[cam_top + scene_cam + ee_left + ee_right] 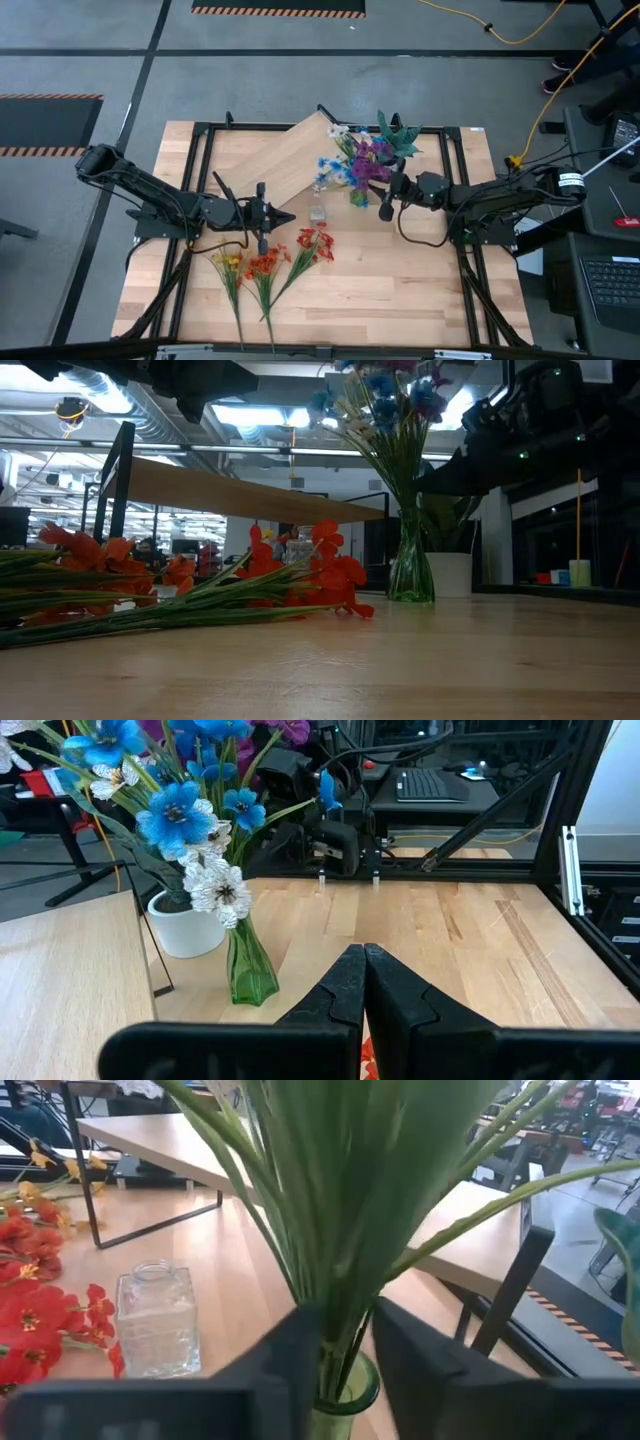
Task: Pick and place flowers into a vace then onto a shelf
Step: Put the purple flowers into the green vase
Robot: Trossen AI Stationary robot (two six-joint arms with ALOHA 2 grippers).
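Stems of the vased flowers (340, 1230) are straddled by the parted right gripper (335, 1365); the left gripper (362, 982) is held closed above the table.

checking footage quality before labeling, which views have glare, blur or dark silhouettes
Low view: bright ceiling lights leave the arms overhead as dark silhouettes, and the near red flowers look soft. Right wrist view: the right gripper and the green stems are blurred. High and left wrist views: evenly lit, fairly sharp.
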